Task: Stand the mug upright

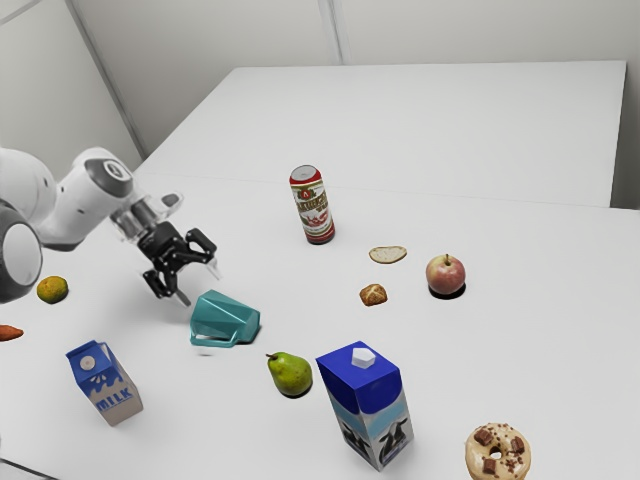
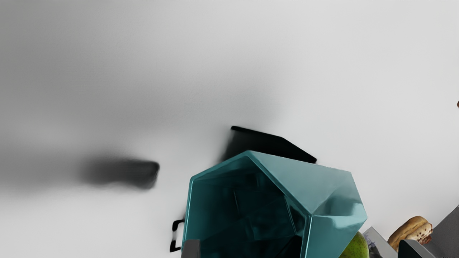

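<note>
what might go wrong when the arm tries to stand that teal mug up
The mug lies on its side, mouth toward the open gripper, so a finger might catch the rim and shove it away. The pear sits near the mug's base, so a pushed mug could bump it.

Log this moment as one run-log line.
gripper: open, near mug mouth | teal mug: on its side, mouth toward gripper | grasp: none | mug upright: not yet
</note>
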Controlling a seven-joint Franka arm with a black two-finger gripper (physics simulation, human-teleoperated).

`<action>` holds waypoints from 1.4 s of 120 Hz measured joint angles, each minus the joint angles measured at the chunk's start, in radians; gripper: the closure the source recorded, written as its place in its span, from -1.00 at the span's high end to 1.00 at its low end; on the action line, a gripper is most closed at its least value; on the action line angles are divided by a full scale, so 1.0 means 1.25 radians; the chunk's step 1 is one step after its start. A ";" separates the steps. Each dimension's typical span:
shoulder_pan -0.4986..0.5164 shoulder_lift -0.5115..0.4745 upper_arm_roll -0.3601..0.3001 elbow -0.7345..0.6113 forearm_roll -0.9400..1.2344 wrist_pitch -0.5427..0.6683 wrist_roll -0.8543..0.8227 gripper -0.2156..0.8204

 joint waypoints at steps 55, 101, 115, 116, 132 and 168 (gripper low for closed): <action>-0.013 0.010 -0.017 -0.033 -0.086 0.018 0.027 0.00; -0.025 -0.015 -0.031 -0.024 -0.070 0.023 0.025 -0.81; -0.041 -0.045 -0.031 -0.027 -0.048 0.024 0.013 -0.88; -0.042 -0.046 -0.031 -0.027 -0.046 0.024 0.012 -0.88; -0.084 -0.093 -0.031 -0.032 0.033 0.056 0.000 -0.90; -0.173 -0.173 -0.075 -0.050 0.341 0.193 -0.031 -0.92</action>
